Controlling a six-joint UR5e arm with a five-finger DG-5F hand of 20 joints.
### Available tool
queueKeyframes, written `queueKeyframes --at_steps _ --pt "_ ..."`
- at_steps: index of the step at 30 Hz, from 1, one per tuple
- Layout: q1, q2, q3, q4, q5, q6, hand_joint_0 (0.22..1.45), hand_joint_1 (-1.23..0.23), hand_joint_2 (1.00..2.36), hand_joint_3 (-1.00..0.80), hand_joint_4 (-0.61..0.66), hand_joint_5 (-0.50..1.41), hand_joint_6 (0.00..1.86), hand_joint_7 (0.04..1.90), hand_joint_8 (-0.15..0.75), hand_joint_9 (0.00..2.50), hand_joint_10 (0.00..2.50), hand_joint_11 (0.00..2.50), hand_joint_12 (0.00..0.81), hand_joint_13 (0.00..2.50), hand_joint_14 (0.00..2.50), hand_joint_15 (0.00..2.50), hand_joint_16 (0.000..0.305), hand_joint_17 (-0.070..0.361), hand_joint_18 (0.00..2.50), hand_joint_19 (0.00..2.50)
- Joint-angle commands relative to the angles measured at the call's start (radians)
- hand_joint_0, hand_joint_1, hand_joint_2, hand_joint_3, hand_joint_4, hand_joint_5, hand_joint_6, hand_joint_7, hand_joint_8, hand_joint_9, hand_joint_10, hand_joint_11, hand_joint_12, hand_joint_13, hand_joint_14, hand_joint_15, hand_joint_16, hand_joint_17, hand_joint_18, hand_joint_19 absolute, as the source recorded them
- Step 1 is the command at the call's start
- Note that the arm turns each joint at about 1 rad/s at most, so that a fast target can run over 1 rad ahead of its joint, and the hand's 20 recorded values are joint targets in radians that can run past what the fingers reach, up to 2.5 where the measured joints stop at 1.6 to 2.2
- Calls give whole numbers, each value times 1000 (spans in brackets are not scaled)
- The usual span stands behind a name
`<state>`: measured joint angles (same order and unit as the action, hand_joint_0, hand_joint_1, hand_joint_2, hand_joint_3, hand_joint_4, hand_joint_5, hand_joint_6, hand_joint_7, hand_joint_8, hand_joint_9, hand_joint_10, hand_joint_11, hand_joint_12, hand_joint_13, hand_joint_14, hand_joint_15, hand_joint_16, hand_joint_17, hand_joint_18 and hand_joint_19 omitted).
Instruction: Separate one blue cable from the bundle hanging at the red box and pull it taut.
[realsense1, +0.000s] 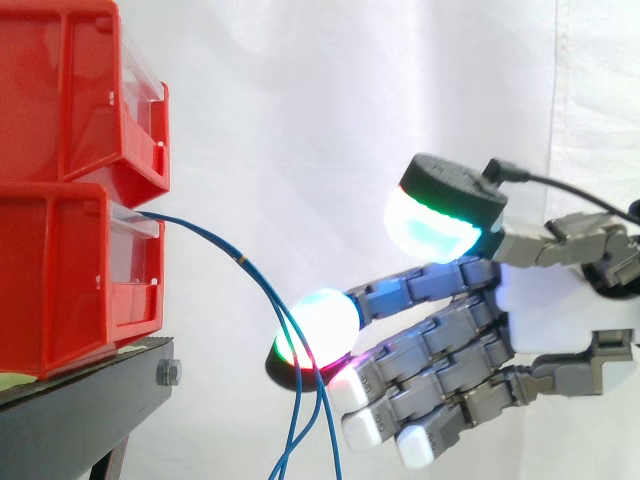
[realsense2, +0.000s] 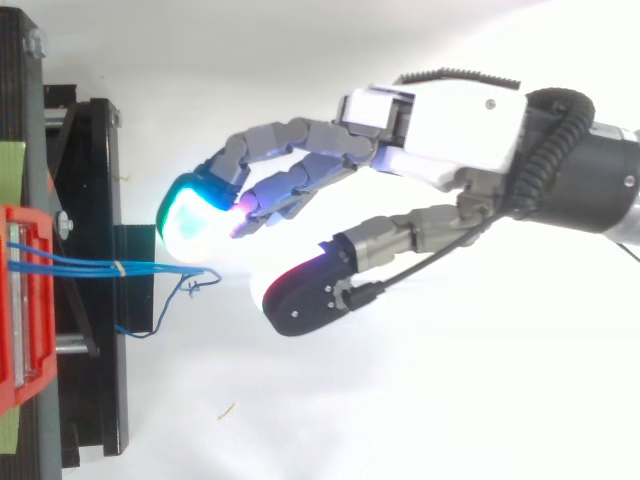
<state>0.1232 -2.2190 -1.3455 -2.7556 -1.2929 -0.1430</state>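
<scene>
Far left: upper red bin (realsense1: 60, 90) is stacked on lower red bin (realsense1: 60, 280). Both sit on the black stand (realsense1: 80, 410), fronts close to its right edge. White curtain (realsense1: 280, 100) is behind everything.

The blue cables (realsense1: 215, 240) leave the front of the lower red bin near its top lip. They arc right past the stand's edge, then drop off the bottom of the side view. A small yellow band (realsense1: 243, 260) sits partway down the arc, and below it the strands fan apart a little. From above you get the same bundle (realsense2: 70, 268) running straight out of the bin across the stand and gathered at the band. Loose blue curls lie just past the stand's outer edge. All strands hang slack and none is separated out.

Right of that, the hand (realsense1: 560, 310) reaches in from the right edge, fingers stretched toward the bins and spread. Its leading fingertip (realsense1: 318, 322) glows white with cyan, green and red, and is at the hanging run of cable. In the side view the strands cross the pad's lower edge. You can't tell from either view whether it actually touches them.

The thumb pad (realsense1: 432, 225) glows white-green, higher up and well apart from that fingertip. From above, the line of the bundle points into the gap between the two pads. So the hand is spread wide with nothing pinched. The other fingers, white-tipped, sit lower, just right of the dangling strands.
</scene>
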Motion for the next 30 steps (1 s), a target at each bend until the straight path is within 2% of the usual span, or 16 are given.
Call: queueKeyframes --at_steps 1,16,17,18,20,21,28,30 --pt "-5 -22 26 -1 -6 0 524 -671 1000 -500 218 -203 502 808 301 697 10 359 375 656 11 328 47 106 632 496" --pt "-5 -24 28 13 -5 -20 525 -666 1000 -500 220 -201 502 809 303 705 9 371 374 667 12 334 47 106 635 496" --pt "-4 -27 26 19 -5 -21 525 -665 1000 -500 221 -201 502 810 304 706 9 362 374 668 11 338 47 106 634 495" --pt "-5 -50 32 30 -5 -21 525 -665 1000 -500 222 -201 502 808 305 707 9 370 376 668 11 332 47 106 636 496" --pt "-7 -71 58 31 -13 -18 526 -665 1000 -500 222 -201 502 809 303 711 11 364 374 674 13 336 47 106 640 501" --pt "-10 -114 106 33 -48 5 526 -665 1000 -500 221 -201 502 809 303 714 11 376 375 674 11 342 47 106 640 503" --pt "-14 -116 108 44 -59 14 528 -669 1000 -500 225 -198 502 808 304 730 9 367 373 690 11 341 47 106 653 509" --pt "-17 -116 108 63 -77 14 528 -669 1000 -500 227 -198 502 809 305 733 9 368 372 694 11 347 47 105 657 507"
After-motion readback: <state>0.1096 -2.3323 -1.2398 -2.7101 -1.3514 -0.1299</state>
